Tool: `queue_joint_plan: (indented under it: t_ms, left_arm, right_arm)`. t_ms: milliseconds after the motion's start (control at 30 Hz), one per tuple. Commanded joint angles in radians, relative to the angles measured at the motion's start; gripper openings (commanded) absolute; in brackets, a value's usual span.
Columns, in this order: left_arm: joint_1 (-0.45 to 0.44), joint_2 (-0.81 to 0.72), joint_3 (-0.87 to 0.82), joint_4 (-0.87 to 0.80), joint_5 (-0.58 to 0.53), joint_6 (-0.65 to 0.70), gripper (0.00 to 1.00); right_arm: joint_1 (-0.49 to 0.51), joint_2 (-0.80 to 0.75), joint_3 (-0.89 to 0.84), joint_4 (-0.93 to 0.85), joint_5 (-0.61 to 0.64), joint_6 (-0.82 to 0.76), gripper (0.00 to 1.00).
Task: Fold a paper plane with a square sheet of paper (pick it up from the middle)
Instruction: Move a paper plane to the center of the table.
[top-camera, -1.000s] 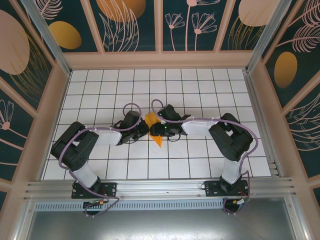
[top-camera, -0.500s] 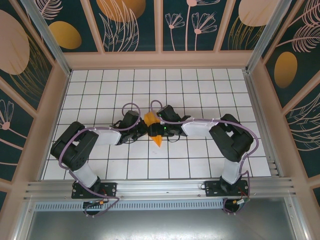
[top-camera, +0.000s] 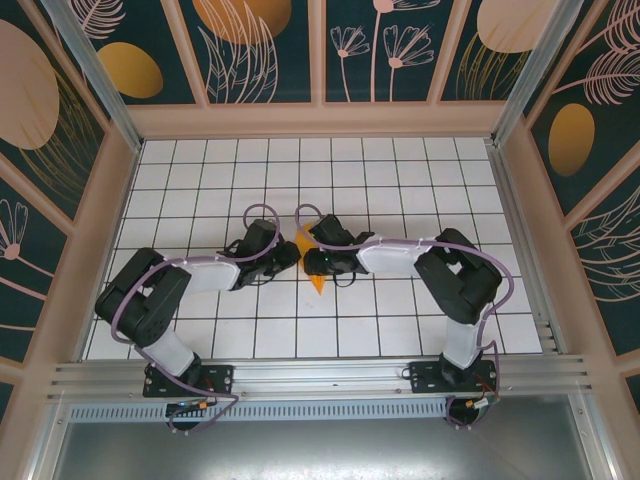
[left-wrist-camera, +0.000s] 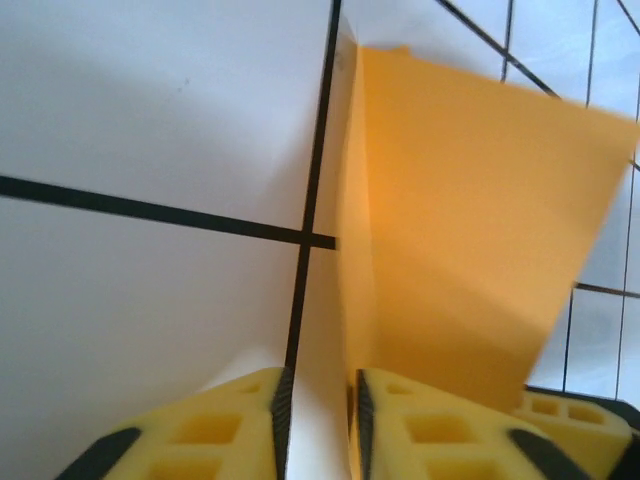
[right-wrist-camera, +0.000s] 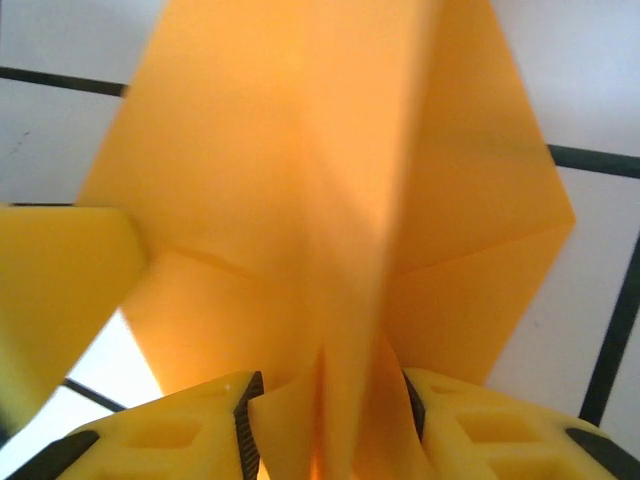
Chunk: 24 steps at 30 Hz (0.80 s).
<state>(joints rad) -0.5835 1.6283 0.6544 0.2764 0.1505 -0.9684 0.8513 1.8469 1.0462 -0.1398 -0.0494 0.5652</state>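
Paper (top-camera: 316, 281) sits mid-table (top-camera: 200, 170), stood up on edge and part-folded; not flat, not yet a dart. In the overhead view one orange tip pokes out toward 6 o'clock and a larger bit toward 12, with the middle hidden between the two arms. Left gripper (top-camera: 289, 256) is at the paper's 9 o'clock and right gripper (top-camera: 312, 262) at its 3 o'clock, the two almost nose to nose. From the right wrist, the right gripper (right-wrist-camera: 330, 392) is closing on a bunched fold, several layers filling the space between its pads. From the left wrist, the left gripper (left-wrist-camera: 320, 390) is nearly closed, with the paper's upright edge (left-wrist-camera: 470, 230) running down along one pad. A pale sliver shows beside the other pad, so I cannot tell whether it truly pinches. My worries are these. If the arms draw apart along the 9–3 line while both grip, this thin sheet will likely tear at the fold. If the left hold is only a brush, the paper swings on the right grip and the crease lands crooked. The bunching in the right jaws could also set stray wrinkles.
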Motion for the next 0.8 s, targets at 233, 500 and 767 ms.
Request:
queue_joint_plan:
  t_ms: [233,500,767]
  left_arm:
    - [0.049,-0.093,0.014,-0.15,-0.116,0.023,0.66]
    - [0.065,-0.112,0.001,-0.174,-0.139,0.025,0.78]
    - [0.065,-0.116,0.004,-0.187,-0.149,0.032,0.86]
  right_arm:
    - [0.035,0.05,0.074,-0.106,0.14,0.068,0.33]
    - [0.051,0.074,0.112,-0.148,0.194,0.102,0.31]
    - [0.043,0.034,0.123,-0.19,0.301,0.15,0.16]
